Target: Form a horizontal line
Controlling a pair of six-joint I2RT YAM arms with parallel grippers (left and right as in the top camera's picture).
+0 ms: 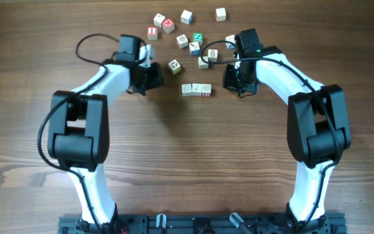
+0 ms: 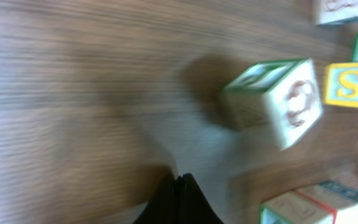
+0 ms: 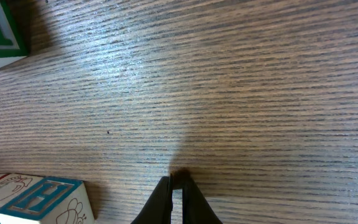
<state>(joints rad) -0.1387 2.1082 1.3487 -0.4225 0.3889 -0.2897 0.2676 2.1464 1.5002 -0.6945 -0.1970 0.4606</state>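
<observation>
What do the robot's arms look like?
They match. The left arm and right arm are white tubes with chunky black joints. A thin black cable loops by each wrist. The left gripper and right gripper have slim black fingers.

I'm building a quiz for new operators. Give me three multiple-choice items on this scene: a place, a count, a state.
1. Where lies the row of cubes?
A) between the left gripper and the right gripper
B) beside the arm bases
C) left of both arms
2. How many cubes form it?
A) two
B) three
C) five
3. How do both pairs of jaws stand?
A) shut
B) wide open
C) gripping cubes
Key: 1A, overhead shows it between them; 2B, three touch side to side; 3A, wrist views show them closed, empty.
</observation>
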